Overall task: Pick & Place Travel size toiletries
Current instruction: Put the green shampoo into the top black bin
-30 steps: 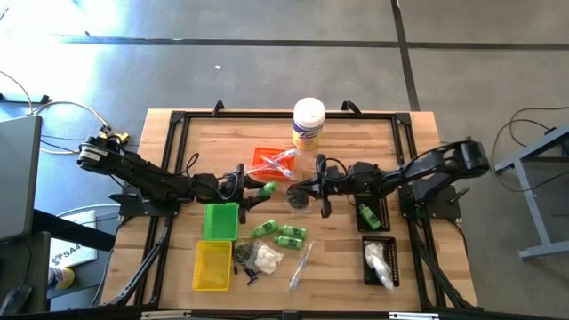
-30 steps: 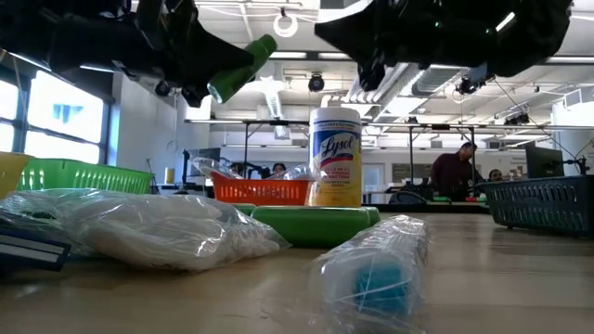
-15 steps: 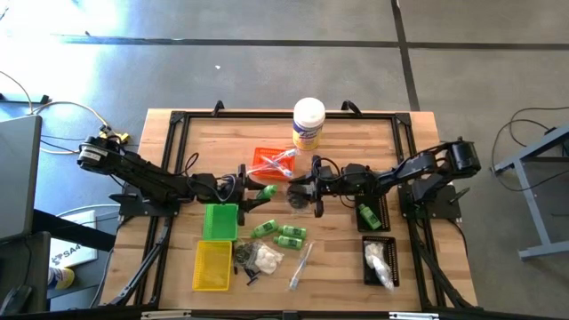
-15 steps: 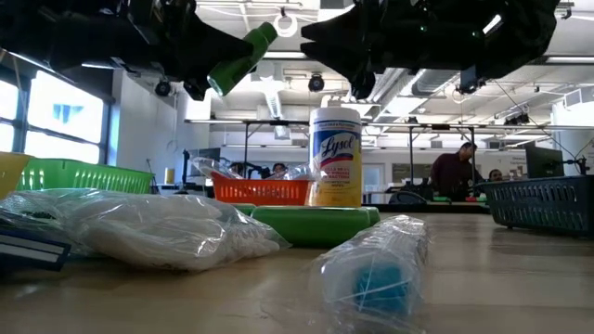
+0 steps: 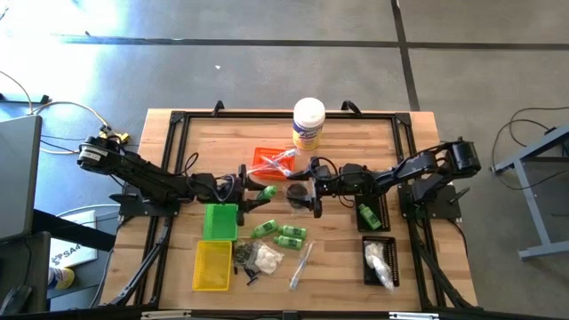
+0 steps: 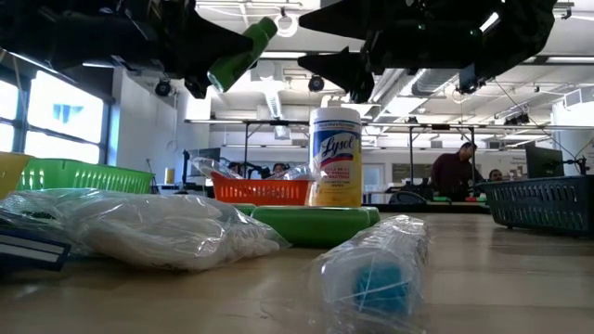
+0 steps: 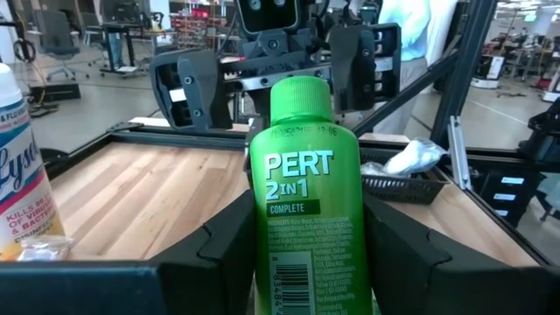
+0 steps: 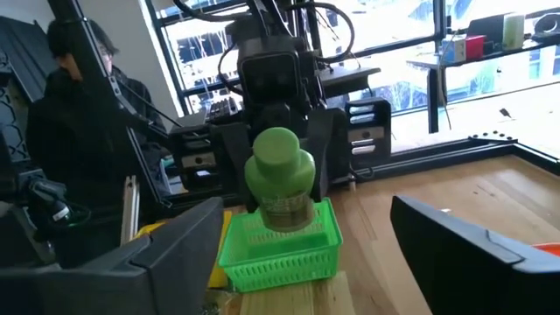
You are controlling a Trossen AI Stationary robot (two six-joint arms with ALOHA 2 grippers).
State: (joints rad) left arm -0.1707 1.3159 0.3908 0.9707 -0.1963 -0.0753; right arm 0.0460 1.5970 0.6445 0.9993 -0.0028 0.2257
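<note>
Handover step: left gripper (image 7: 306, 254) grips the green plastic PERT bottle (image 7: 306, 210) above the bench; right gripper (image 5: 307, 188), released wide, must close around its cap.

A: What do the two arms look like?

B: Both are dark, nearly black, built of jointed segments with rounded housings at the joints. Thin black cables loop along each one.

A: And the end effectors?

B: The left end effector (image 5: 252, 193) has two broad, flat black fingers (image 7: 219, 254). The right end effector (image 5: 313, 187) has the same blocky black fingers (image 8: 472, 241), with a square camera housing above them.
</note>
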